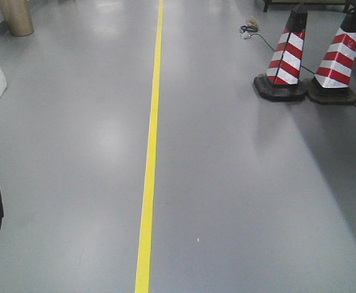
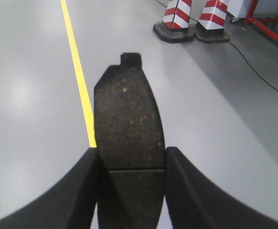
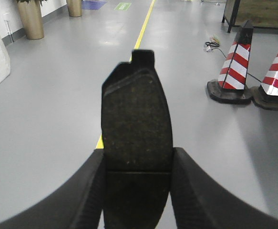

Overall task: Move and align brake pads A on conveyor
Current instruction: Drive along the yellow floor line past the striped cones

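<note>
Your left gripper (image 2: 131, 164) is closed and empty. Its dark finger projects forward, with a small square tab at its far end.

Your right gripper (image 3: 138, 167) is closed and empty in the same way, tab at the far tip.

Both grippers are held in the air above a grey floor (image 1: 239, 183), not on any conveyor; no belt appears in any view.

Beyond the grippers, a yellow floor line (image 1: 148, 183) runs away from you. Two red-and-white striped cones (image 1: 287, 58) stand side by side on black bases to the right of the line, with a black cable (image 1: 269, 44) trailing near them. A brown planter (image 3: 30, 18) stands at the far left in the right wrist view.
</note>
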